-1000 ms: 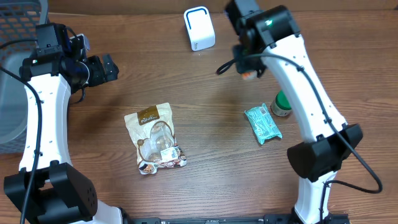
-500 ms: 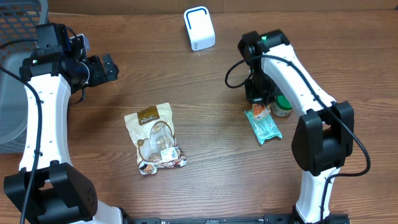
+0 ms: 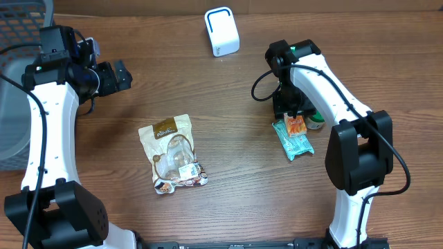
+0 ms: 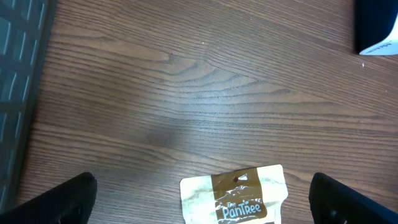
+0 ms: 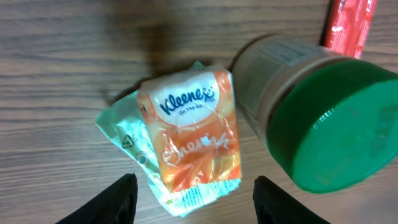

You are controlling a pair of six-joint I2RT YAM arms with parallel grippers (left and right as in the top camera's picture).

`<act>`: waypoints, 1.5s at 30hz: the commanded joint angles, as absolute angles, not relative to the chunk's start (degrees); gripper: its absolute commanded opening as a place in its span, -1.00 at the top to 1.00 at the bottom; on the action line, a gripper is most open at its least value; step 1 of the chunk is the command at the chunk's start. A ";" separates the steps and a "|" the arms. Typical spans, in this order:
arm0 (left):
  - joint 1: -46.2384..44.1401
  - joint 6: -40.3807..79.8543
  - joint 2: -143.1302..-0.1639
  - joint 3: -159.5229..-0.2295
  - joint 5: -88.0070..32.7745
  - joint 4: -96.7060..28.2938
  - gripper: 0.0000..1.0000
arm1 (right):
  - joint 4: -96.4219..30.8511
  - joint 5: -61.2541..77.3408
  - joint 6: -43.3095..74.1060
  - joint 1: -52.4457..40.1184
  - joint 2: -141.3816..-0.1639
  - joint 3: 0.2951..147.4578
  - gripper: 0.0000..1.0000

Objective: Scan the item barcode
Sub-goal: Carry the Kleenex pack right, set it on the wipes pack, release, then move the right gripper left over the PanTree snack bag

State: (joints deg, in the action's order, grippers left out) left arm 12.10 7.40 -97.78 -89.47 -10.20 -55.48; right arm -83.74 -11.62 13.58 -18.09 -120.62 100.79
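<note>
- Tissue pack [image 5: 189, 134]: orange, marked Kleenex, lying flat between and just ahead of the right gripper's [image 5: 202, 202] two fingers. Neither finger touches it.
- Right gripper: fingers spread, one on each side of the pack with a gap on both sides. The pack is released and nothing is grasped.
- Teal packet [image 5: 124, 134]: beneath the pack, sticking out past it toward the left-hand finger in the right wrist view. The pack rests on top of it.
- Jar [image 5: 323, 124]: green lid, standing just beside the pack, beyond the right-hand finger. Whether jar and pack touch cannot be told.
- Red wrapper [image 5: 351, 25]: behind the jar, at the far edge of the wrist view, only partly seen.
- Scanner [image 3: 221, 31]: white, at the far edge of the table [image 4: 186, 93], well apart from the right fingers and the pack.
- Left gripper [image 4: 205, 199]: fingers fully spread, nothing between them but wood and the top of the snack bag below.
- Snack bag [image 4: 236, 196]: brown and cream, marked PanTree, flat on the table, in the left wrist view between the two left finger tips and touching neither.
- Basket [image 3: 21, 83]: grey mesh, outboard of the left arm, at the table's edge.
</note>
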 commanded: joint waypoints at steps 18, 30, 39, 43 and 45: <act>11.99 7.92 -97.78 -89.60 -9.87 -55.44 -1.00 | -76.49 10.37 14.83 -19.97 -120.44 100.44 -1.00; 11.97 7.92 -97.78 -89.60 -9.87 -55.44 -1.00 | -66.76 10.37 14.83 -19.97 -120.44 100.44 -1.00; 11.99 7.92 -97.78 -89.62 -9.87 -55.44 -1.00 | -59.59 10.37 14.83 -19.97 -120.44 100.44 -1.00; 11.97 7.92 -97.78 -89.60 -9.87 -55.44 -1.00 | -58.13 10.37 14.83 -19.97 -120.44 100.44 -1.00; 11.97 7.92 -97.78 -89.60 -9.87 -55.44 -1.00 | -58.13 10.37 14.83 -19.97 -120.44 100.44 -1.00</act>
